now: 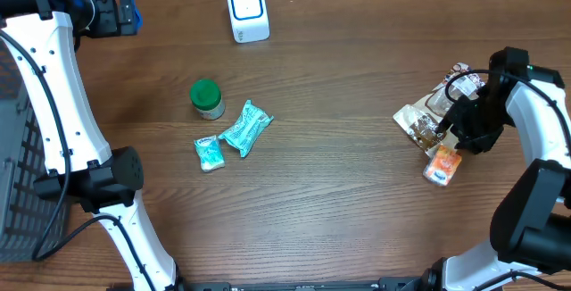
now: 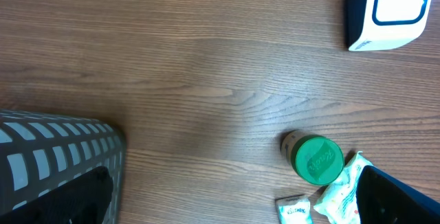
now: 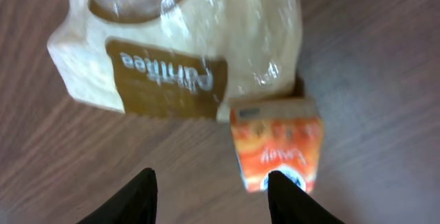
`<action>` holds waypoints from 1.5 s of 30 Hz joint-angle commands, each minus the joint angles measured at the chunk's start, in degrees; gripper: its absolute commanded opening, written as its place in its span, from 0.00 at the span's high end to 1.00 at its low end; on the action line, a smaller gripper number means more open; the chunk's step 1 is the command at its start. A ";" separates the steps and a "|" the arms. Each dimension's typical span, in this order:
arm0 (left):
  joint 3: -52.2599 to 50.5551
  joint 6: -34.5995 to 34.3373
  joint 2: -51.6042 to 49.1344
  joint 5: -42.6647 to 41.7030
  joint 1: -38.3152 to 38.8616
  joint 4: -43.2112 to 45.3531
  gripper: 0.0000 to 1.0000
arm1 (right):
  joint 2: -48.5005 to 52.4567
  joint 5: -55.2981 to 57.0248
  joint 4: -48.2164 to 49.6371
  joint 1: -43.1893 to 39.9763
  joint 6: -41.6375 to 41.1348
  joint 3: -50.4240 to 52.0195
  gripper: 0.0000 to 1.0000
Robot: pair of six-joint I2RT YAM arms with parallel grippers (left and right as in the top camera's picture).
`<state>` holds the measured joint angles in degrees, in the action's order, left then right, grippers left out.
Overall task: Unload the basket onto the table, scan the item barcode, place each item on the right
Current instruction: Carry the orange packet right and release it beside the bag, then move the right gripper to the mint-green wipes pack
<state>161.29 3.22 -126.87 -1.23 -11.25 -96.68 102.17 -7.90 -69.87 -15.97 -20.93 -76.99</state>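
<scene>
The scanner, a white box with a blue-ringed face, stands at the table's far middle and shows again as the scanner. An orange carton lies flat at the right, just in front of a beige and brown bag. My right gripper hovers over them, open. In the right wrist view only bare wood lies between its fingers, and the orange carton lies under the right fingertip, below the bag. My left gripper is open and empty at the far left.
A green-lidded jar, a teal packet and a small teal sachet lie left of centre. A dark mesh basket stands on the table's left edge and shows as the basket in the left wrist view.
</scene>
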 commanded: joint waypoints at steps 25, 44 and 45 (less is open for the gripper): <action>0.44 0.66 1.73 0.20 0.39 -0.11 0.01 | 1.49 -8.79 4.79 36.74 2.03 -12.92 0.25; 0.44 0.66 1.73 0.20 0.39 -0.11 0.01 | 7.32 -15.61 15.80 47.15 -0.35 -12.11 0.25; 0.44 0.66 1.73 0.20 0.39 -0.11 0.01 | 8.07 -15.58 16.70 47.80 -0.48 -12.09 0.25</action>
<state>161.29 3.22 -126.87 -1.23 -11.25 -96.68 108.09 -21.63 -55.42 29.26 -20.99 -89.47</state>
